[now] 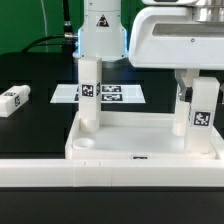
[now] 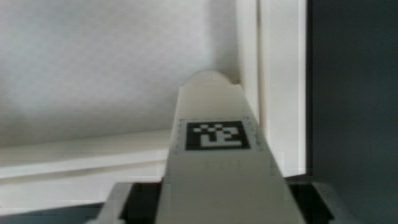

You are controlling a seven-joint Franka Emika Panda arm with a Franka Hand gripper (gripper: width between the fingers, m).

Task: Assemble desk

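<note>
Now the tool (image 1: pixel 196 90) pinches a leg (image 1: pixel 203 118) standing upright at the desk panel's (image 1: pixel 140 140) near corner on the exterior view's right; a second and a third leg (image 1: pixel 88 95) stand at the far corners. A fourth leg (image 1: pixel 12 100) lies on the black tabletop (image 1: pixel 40 125), near its edge on the exterior view's left.

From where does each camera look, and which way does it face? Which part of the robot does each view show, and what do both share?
Exterior view: off the arm, low at the table's edge, facing across the tabletop toward the marker board; shows the arm and gripper.
Wrist view: on the wrist, looking down along the held leg onto the desk panel; shows only the gripper's fingers.
Shared: that leg and the tabletop.
</note>
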